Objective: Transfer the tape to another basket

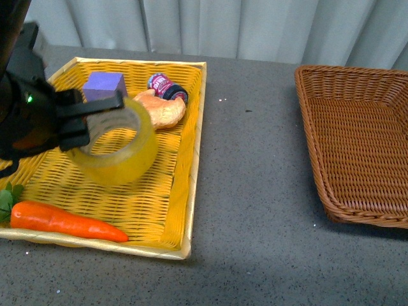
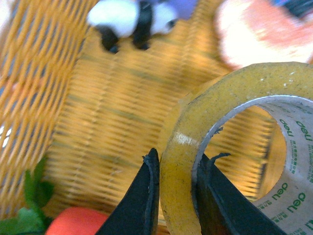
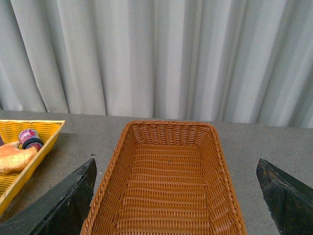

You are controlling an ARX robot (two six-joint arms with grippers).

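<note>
Currently pinching the wide translucent yellowish roll of packing tape (image 1: 127, 153) with the left gripper (image 2: 178, 193), jaws closed across its wall, one finger inside the white printed core for a secure carry. Holding it tilted above the bright yellow woven tray (image 1: 185, 191), seemingly off the weave. Hovering the right gripper (image 3: 176, 196) with jaws spread wide and holding nothing over the dark brown wicker basket (image 3: 166, 126), well apart from the tape.

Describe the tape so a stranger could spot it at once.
Look at the bright yellow woven tray on the left of the grey table. Above its middle, the left arm's fingers pinch the wall of the tape. It is the only ring there: a wide, translucent yellowish roll, unlike the orange carrot, croissant and purple block.
</note>
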